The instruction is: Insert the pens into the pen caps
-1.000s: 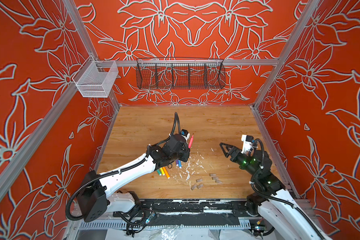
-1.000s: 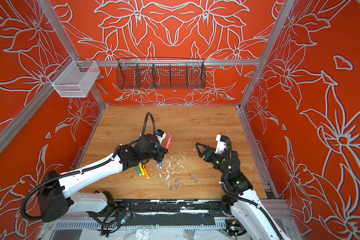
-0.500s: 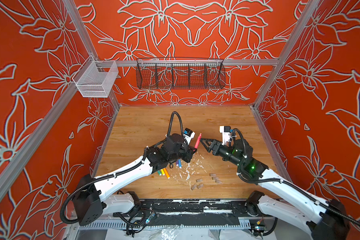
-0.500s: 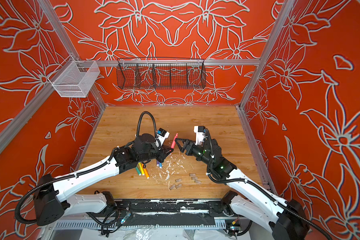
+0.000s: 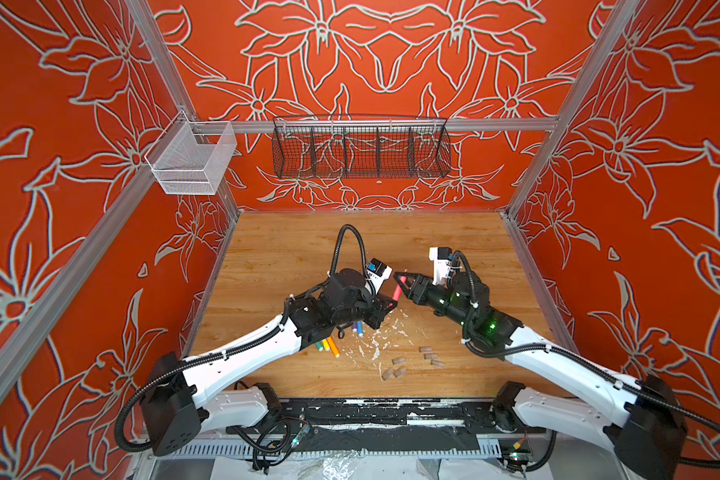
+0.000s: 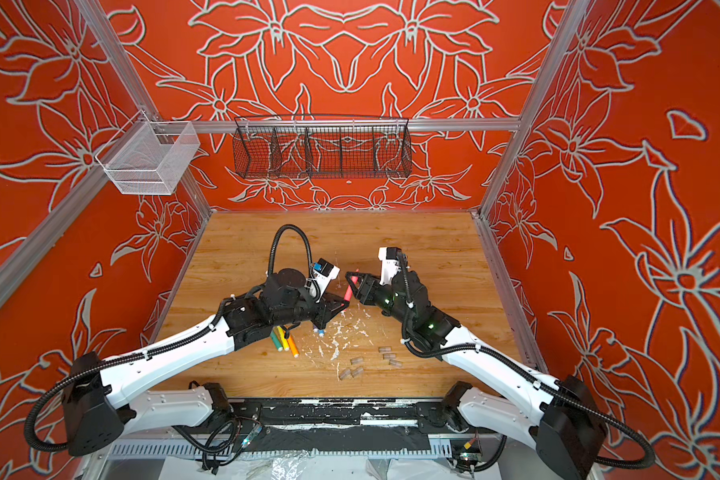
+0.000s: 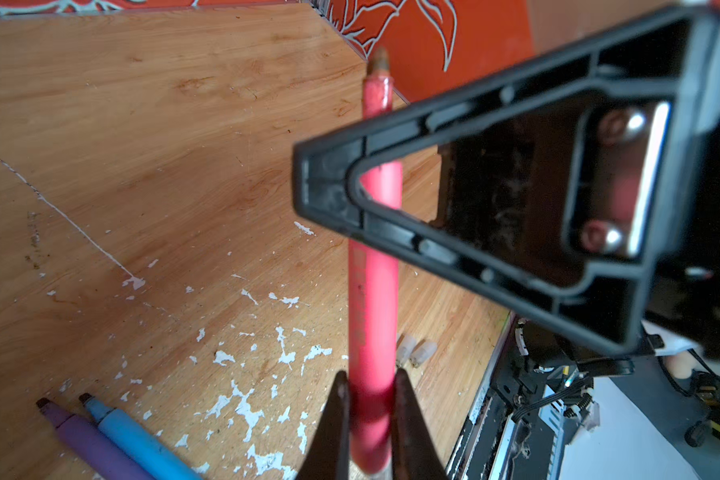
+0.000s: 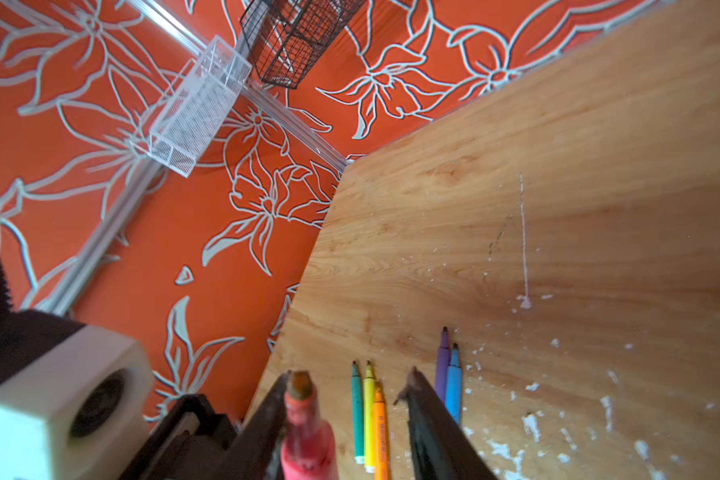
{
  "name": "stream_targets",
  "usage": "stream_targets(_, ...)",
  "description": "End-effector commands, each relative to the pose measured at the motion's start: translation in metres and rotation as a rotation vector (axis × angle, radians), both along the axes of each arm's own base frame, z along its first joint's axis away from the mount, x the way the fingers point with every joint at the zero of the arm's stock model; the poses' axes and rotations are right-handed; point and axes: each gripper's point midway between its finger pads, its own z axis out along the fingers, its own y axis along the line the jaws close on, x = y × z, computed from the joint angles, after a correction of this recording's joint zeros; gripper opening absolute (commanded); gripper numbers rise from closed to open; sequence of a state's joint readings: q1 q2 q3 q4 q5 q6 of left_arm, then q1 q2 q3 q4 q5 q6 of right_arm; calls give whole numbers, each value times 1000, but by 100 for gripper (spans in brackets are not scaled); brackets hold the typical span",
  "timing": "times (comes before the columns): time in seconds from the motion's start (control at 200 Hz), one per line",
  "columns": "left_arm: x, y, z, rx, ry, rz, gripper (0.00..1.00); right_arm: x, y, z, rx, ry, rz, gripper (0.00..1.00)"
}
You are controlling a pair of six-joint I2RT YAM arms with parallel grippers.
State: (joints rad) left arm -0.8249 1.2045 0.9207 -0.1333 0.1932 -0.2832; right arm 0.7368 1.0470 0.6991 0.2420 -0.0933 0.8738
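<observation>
Keep the left fingers (image 7: pixel 336 419) pinched on the rear of the pink pen (image 7: pixel 375 299), held above the counter (image 5: pixel 287 257), and centre its tip end, now just beside one of the spread right fingers (image 8: pixel 427 428), before pinching there; the caps (image 5: pixel 427 356) lie on the counter.

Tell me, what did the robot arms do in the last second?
The right gripper swung in to the middle; its jaws, still apart, now straddle the tip end of the pink pen. The left gripper kept its grip on that pen, shifting slightly toward the middle. The other pens and the caps stayed put.
</observation>
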Motion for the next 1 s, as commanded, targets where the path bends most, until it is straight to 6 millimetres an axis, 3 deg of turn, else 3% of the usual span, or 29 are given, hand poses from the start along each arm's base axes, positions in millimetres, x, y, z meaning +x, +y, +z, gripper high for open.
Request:
stream_targets(0.0,-6,-3,11,-35,-37,-38,0,1,2,16,5,-17,-24,25)
stream_targets(0.145,-6,-2,13,-38,-40,-33,0,-7,11,14,19,-10,-12,9)
stream_targets(0.28,-7,1,13,-52,-56,-26,33,-17,19,12,40,1,-3,1)
stream_targets(0.385,-8,3,14,-60,-65,-24,42,-26,26,14,85,-5,9,0)
stream_targets(0.48,-10,3,14,-67,-70,-29,43,-33,30,17,114,-13,16,0)
stream_targets(0.591,-12,3,15,-79,-82,-37,40,-37,32,18,119,-17,7,0)
stream_targets(0.696,-12,5,14,-88,-93,-35,21,-39,31,18,139,-17,-5,0)
stream_targets(0.851,-11,6,15,-91,-90,-21,0,-40,25,22,141,-22,-41,0)
stream_targets(0.996,3,19,8,-69,-103,91,0,-39,8,18,69,5,-104,28)
